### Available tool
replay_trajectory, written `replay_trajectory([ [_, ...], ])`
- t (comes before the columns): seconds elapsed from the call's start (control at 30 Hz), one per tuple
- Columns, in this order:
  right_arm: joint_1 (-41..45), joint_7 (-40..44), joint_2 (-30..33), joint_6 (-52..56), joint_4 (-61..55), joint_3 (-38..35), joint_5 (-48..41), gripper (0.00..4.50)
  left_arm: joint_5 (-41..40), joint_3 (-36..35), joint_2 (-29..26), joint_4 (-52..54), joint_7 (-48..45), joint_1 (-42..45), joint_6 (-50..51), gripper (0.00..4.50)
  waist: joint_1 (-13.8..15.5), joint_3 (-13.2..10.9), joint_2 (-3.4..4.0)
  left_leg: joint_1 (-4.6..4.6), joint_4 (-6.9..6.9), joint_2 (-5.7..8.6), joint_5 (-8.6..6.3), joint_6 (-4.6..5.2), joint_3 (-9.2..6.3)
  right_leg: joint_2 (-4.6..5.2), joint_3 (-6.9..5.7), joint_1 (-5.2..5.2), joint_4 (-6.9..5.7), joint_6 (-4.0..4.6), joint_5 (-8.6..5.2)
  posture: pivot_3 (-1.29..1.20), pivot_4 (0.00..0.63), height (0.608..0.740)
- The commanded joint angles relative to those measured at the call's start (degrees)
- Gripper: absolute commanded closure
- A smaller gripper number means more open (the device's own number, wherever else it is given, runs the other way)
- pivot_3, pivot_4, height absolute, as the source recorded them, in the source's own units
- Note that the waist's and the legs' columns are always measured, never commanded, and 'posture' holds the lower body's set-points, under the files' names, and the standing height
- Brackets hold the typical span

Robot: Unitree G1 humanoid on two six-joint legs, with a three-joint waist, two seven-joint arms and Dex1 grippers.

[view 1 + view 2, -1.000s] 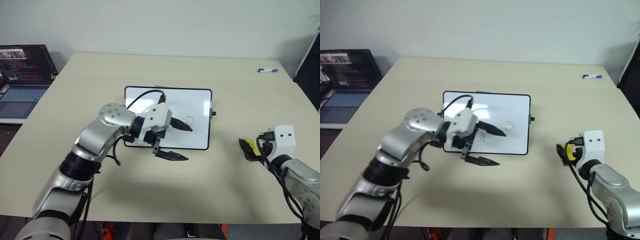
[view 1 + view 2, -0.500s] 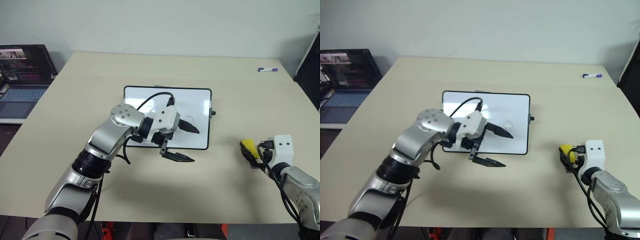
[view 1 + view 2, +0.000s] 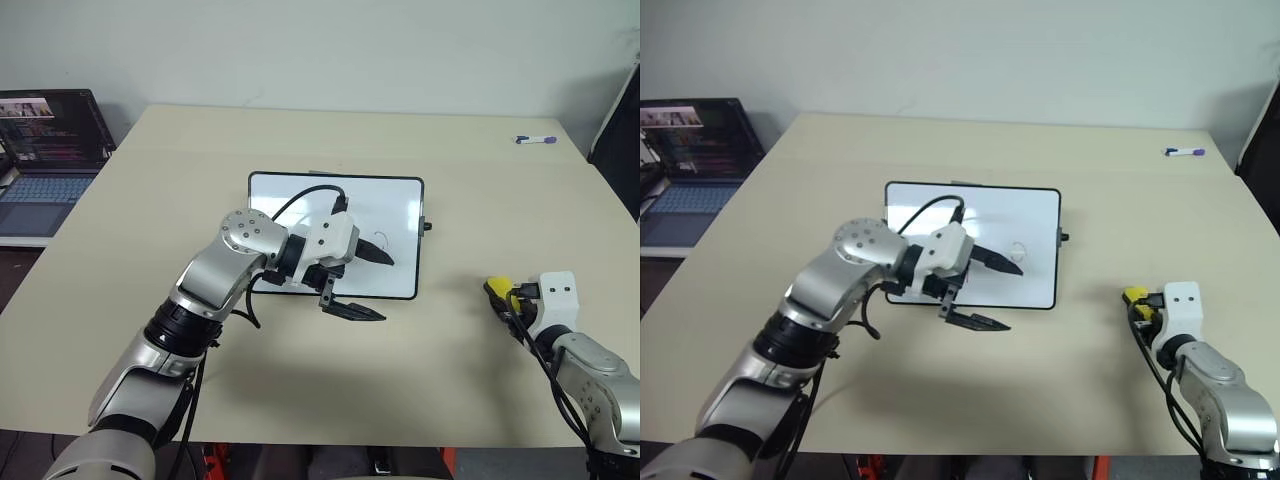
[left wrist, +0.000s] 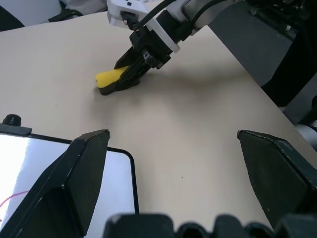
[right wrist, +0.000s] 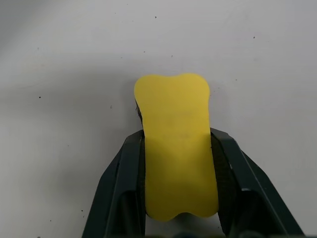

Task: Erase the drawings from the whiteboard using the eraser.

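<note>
Yellow eraser [image 5: 177,148] lay on the table [image 3: 300,380] at about four o'clock from the whiteboard [image 3: 390,205], well apart from it, pinched at its sides between the fingers of the right gripper [image 5: 177,178] and apparently not yet lifted. The left gripper [image 3: 365,285] hovered at the board's near edge, at six o'clock, its fingers spread and holding nothing. A faint loop of the drawings [image 3: 379,239] was visible on the board, and a red trace in the left wrist view. Judged state: eraser secured; carrying it over and all wiping remained.
</note>
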State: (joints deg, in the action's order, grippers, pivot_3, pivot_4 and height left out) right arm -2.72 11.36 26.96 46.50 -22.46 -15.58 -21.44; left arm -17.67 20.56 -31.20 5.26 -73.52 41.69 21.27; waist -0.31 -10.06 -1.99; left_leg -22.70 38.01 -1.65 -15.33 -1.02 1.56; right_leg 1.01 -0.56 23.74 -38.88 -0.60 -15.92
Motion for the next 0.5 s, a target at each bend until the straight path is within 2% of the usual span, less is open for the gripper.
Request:
replay_trajectory([
  [0.03,-0.3,2.4,0.9,-4.8,-5.3,0.2,0.7,3.14,2.1,-3.9,-1.4,5.4,7.8,-3.0,4.1,0.0,-0.1,0.0,0.02,0.01,0.0,-0.01,0.0,0.0,0.0,0.0,0.01,0.0,0.0,0.0,0.0,0.0,0.15,0.74],
  [0.17,-2.7,5.3,2.8,-12.6,-11.5,5.4,5.3,3.14,1.4,-6.6,-3.5,12.5,13.6,-7.9,11.8,0.0,-0.2,0.0,0.03,0.0,-0.02,-0.07,0.0,0.0,-0.05,0.0,-0.01,0.02,-0.02,-0.08,-0.05,0.0,0.15,0.74],
  [0.3,-1.1,6.2,1.3,-11.4,-16.1,7.1,2.9,3.15,1.8,-7.9,-4.7,16.6,18.4,-10.5,17.0,0.0,-0.1,0.0,0.03,0.02,0.03,-0.03,0.01,-0.01,-0.07,0.0,-0.04,0.0,-0.06,-0.09,-0.06,0.0,0.15,0.74],
  [0.4,8.2,6.4,1.9,-11.6,-17.0,15.7,7.6,3.15,1.9,-10.4,-3.2,18.5,25.5,-11.8,23.5,0.0,-0.4,0.0,0.02,0.12,0.11,-0.02,0.01,-0.01,-0.02,0.03,0.0,-0.09,-0.08,-0.14,-0.02,0.0,0.15,0.74],
  [0.5,14.4,6.1,1.9,-11.9,-14.5,21.7,12.0,3.15,1.6,-10.8,-3.9,21.4,27.8,-13.9,26.7,0.0,-0.7,0.0,0.02,0.31,0.1,-0.03,0.01,-0.01,-0.02,0.04,0.01,-0.23,-0.08,-0.15,0.01,0.0,0.15,0.74],
])
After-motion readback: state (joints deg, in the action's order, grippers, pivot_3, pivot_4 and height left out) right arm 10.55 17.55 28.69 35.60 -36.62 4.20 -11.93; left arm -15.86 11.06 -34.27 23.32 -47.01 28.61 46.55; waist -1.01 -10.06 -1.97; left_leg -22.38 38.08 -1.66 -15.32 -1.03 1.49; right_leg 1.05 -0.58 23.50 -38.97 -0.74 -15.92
